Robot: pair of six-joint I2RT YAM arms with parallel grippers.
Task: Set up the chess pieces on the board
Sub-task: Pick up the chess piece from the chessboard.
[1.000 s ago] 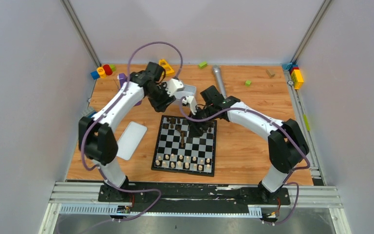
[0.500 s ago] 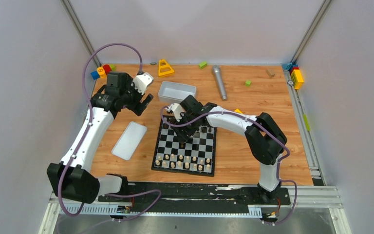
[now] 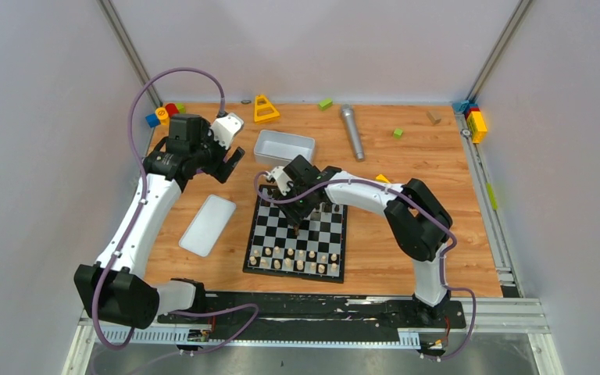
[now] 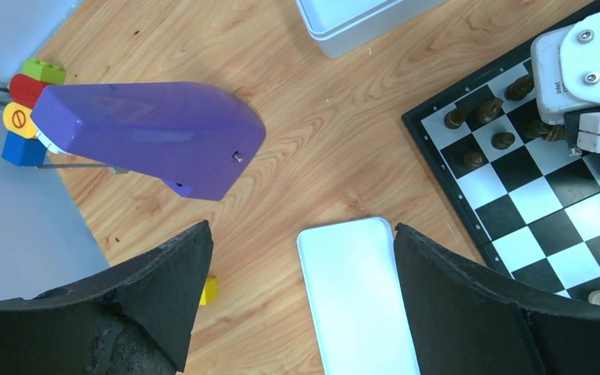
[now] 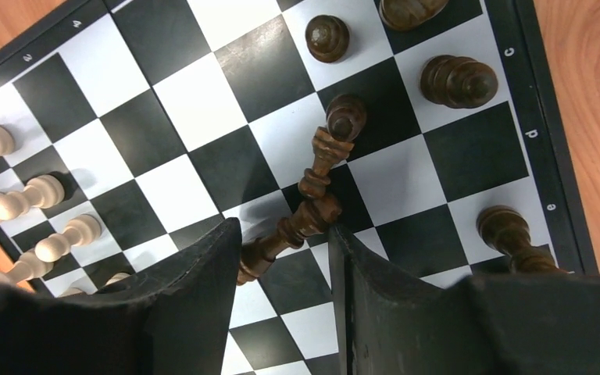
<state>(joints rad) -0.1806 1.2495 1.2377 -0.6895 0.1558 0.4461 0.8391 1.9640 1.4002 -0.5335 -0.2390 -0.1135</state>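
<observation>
Dark chess piece [image 5: 312, 195] slants on the board [image 5: 203, 101], long axis pointing away from the right fingers [image 5: 211, 273], which straddle its base half-spread; grip unclear. Left fingers [image 4: 164, 289] gape empty over the counter, well apart.

The wooden table [image 3: 406, 234] carries the chessboard [image 3: 312, 238], a white lid [image 3: 208, 225] beside it, a white tray [image 3: 283, 146] (just behind), a grey microphone [image 3: 351, 133] and scattered toy blocks [image 3: 325, 103].

I see a white tray [image 3: 281, 158] on the wooden table [image 3: 406, 258], a flat white lid [image 3: 208, 225] nearer and left of it, a grey microphone [image 3: 351, 131], a yellow triangle toy [image 3: 264, 108], a purple block [image 4: 148, 133] and green blocks [image 3: 325, 103].
</observation>
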